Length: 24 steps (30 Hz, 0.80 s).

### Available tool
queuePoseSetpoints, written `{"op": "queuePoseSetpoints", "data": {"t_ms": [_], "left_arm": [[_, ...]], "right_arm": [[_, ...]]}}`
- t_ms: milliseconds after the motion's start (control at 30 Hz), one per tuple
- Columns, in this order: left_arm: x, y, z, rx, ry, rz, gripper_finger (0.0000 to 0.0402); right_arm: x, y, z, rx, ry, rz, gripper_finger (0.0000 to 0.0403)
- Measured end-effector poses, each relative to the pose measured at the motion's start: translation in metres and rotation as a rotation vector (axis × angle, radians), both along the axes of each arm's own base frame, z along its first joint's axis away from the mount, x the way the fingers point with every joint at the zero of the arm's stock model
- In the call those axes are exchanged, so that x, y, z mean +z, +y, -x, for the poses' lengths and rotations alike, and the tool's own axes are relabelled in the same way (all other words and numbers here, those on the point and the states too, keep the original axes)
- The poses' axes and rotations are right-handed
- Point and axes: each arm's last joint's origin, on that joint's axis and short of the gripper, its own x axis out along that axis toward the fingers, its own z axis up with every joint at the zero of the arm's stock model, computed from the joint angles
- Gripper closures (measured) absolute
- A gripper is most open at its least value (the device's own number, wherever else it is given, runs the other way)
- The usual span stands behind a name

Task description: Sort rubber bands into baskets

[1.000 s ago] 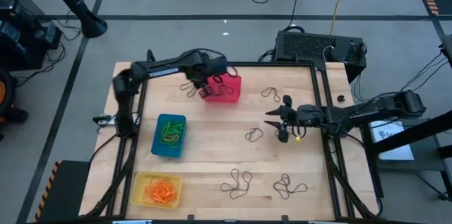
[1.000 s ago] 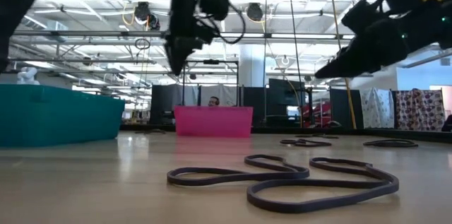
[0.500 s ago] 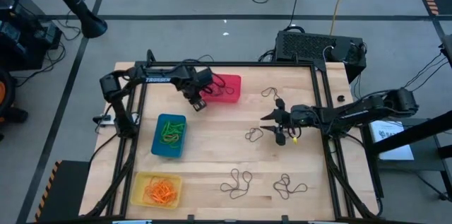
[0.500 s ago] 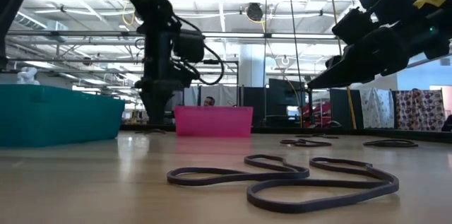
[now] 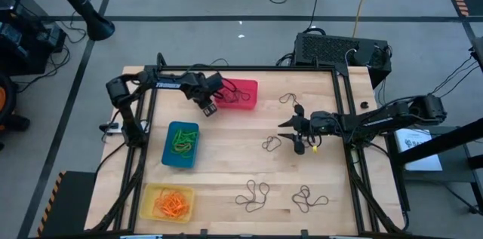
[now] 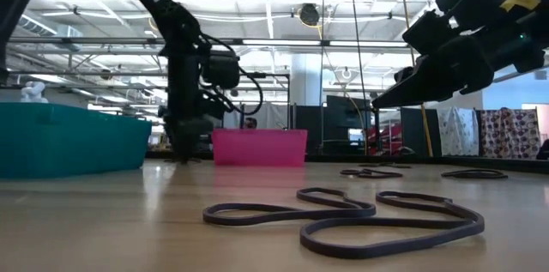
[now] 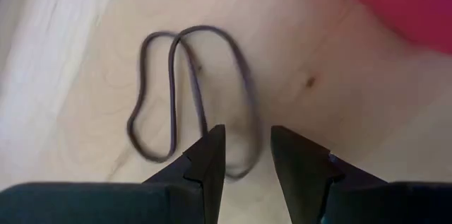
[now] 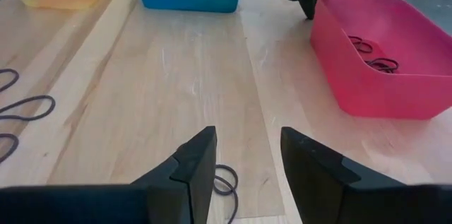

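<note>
With the left gripper [image 7: 246, 155] low beside the red basket [image 5: 243, 94], jaws apart astride the dark rubber band [image 7: 185, 90] on the wood, and the right gripper [image 8: 247, 157] parted above another dark band [image 8: 224, 180]: lower squarely, pinch one strand, lift clear.

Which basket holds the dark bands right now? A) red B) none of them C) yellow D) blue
A: the right wrist view shows dark rubber bands lying inside the red basket; from above, the blue basket holds green ones and the yellow basket orange ones.
</note>
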Motion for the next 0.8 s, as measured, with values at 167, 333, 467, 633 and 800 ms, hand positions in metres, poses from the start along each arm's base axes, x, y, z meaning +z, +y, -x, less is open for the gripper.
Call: {"op": "queuePoseSetpoints", "data": {"t_ms": [167, 333, 467, 633, 800], "left_arm": [[-0.007, 0.0, 0.002, -0.024, -0.034, 0.012, 0.0277], [-0.007, 0.0, 0.002, -0.023, -0.033, 0.016, 0.0302], [-0.006, 0.0, 0.001, 0.001, -0.044, 0.018, 0.0379], [0.003, 0.0, 0.0, 0.047, -0.056, -0.02, 0.0394], [0.036, -0.011, -0.008, 0.014, -0.164, -0.087, 0.0398]], "right_arm": [[0.0, 0.0, 0.0, 0.002, 0.001, 0.006, 0.025], [0.0, 0.0, 0.0, 0.008, 0.001, 0.02, 0.025], [0.0, 0.0, 0.0, 0.003, 0.001, 0.009, 0.025], [-0.001, 0.0, 0.0, -0.005, 0.011, -0.012, 0.025], [-0.003, 0.001, 0.002, -0.006, 0.037, -0.045, 0.025]]}}
